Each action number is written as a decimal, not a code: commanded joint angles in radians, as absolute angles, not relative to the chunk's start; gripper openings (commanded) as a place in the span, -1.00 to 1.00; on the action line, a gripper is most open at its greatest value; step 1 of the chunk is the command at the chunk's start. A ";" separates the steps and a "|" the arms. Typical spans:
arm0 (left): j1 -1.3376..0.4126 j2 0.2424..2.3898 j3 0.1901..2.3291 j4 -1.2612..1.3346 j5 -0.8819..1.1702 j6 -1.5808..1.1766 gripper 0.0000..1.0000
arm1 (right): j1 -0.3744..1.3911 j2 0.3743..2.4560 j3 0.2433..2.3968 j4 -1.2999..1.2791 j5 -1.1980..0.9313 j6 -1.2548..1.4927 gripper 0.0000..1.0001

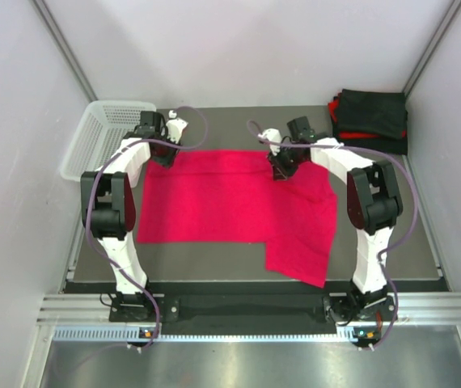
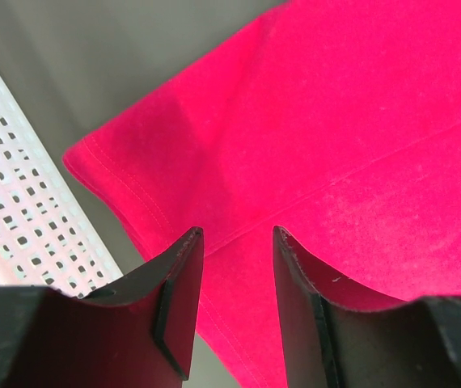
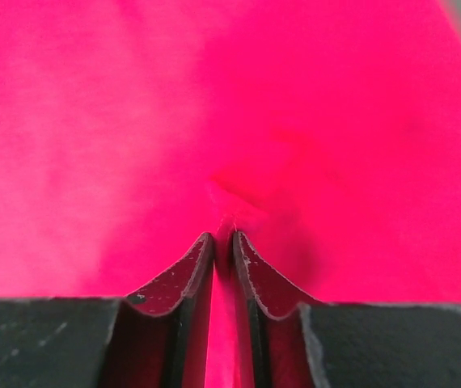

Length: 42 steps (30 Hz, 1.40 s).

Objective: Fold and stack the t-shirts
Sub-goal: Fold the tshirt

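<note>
The red t-shirt (image 1: pixel 230 198) is spread flat on the table (image 1: pixel 206 259), long axis running left to right. A small fold in from its far edge is pinched in the right gripper (image 3: pixel 223 236); the left gripper (image 2: pixel 237 233) is held agape just over the far-left corner, nothing grasped yet.

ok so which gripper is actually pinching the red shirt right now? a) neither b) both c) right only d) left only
c: the right gripper is shut on a small raised fold of the red t-shirt, while the left gripper stands open with flat cloth showing between its fingers.
</note>
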State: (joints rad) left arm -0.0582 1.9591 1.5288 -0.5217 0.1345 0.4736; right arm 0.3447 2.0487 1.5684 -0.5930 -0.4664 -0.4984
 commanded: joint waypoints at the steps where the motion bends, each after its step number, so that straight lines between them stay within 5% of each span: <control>1: -0.061 1.948 1.563 -0.479 0.150 0.486 -0.10 | 0.440 1.924 1.510 -0.598 -0.419 -0.515 -0.65; 9: -0.061 1.970 1.589 -0.443 0.153 0.485 -0.10 | 0.460 1.795 1.414 -0.594 -0.328 -0.528 -0.68; 27: -0.061 2.170 1.729 -0.439 0.086 0.460 -0.16 | 0.111 2.065 1.647 -0.480 -0.226 -0.535 -0.67; 42: -0.067 2.207 1.704 -0.419 0.022 0.485 -0.20 | 0.008 2.170 1.738 -0.420 -0.193 -0.489 -0.39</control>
State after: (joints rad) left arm -0.0631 2.1952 1.6924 -0.4541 0.0513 0.4709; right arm 0.0055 2.1323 1.6863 -0.4507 -0.1898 -0.5098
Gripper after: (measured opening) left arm 0.404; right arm 0.300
